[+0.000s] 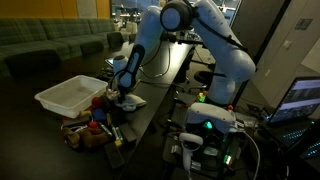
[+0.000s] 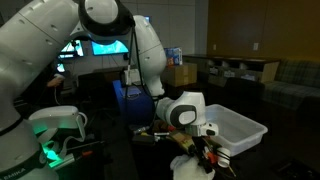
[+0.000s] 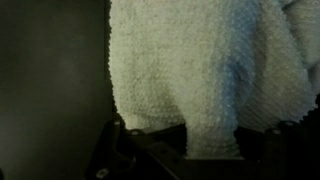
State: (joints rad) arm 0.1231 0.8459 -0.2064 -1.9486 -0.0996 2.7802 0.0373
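The white towel [image 3: 200,70] fills the wrist view close up. I'd judge a firm pinch and slow, steady motion best, lest the cloth slip (its loose end is hidden). The fingers [image 3: 125,150] are nearly shut on a fold of it, over the toy heap [image 1: 95,125], with the white bin [image 1: 68,95] beyond.

White cloth [image 3: 200,70] beyond the wrist view's top edge, small heap [image 1: 95,125] indistinct.

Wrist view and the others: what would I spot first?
A fluffy white terry towel fills the wrist view, pinched in the shut pincer. In both exterior views the big white robot arm bends down over a dark table, beside a white rectangular plastic bin and a heap of colourful small things.
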